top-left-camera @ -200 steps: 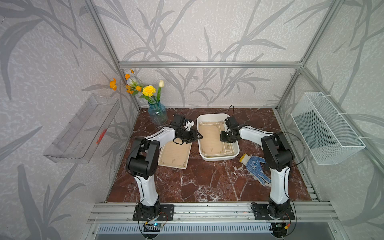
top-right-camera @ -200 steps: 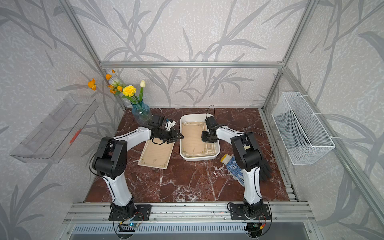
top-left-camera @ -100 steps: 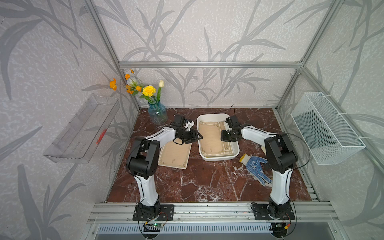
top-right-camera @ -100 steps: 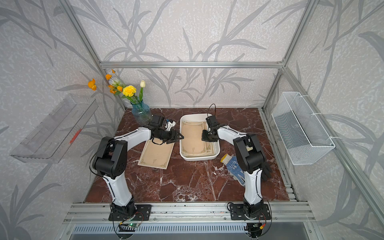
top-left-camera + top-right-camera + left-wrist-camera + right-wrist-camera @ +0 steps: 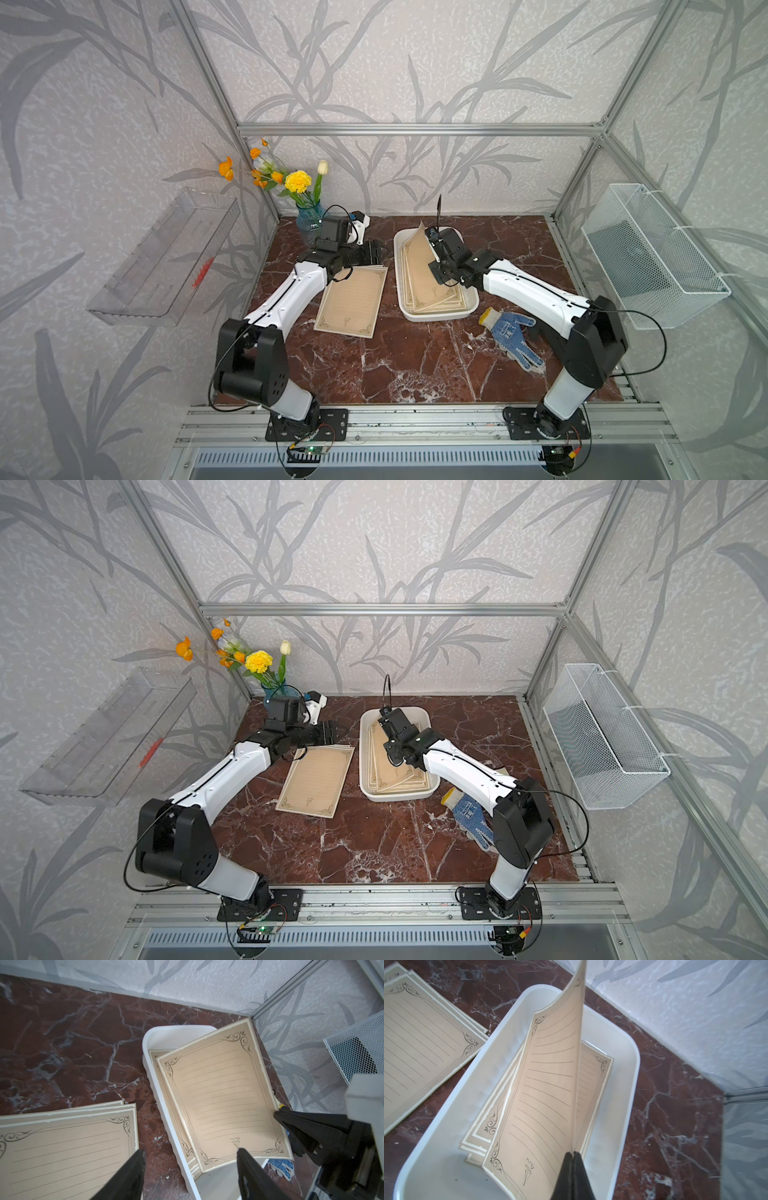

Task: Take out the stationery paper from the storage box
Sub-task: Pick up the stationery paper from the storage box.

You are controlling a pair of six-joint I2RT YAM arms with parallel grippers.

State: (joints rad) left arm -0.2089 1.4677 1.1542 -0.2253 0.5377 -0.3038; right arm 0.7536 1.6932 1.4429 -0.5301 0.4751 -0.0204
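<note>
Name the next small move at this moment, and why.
Probably the right gripper should raise its pinched sheet clear of the storage box and toward the open left gripper. The sheet stands on edge, its free side hanging over the box; removed sheets lie beside the box.

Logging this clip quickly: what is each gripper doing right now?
Left gripper: open, holding nothing.
Right gripper: shut on the edge of one stationery paper sheet.
</note>
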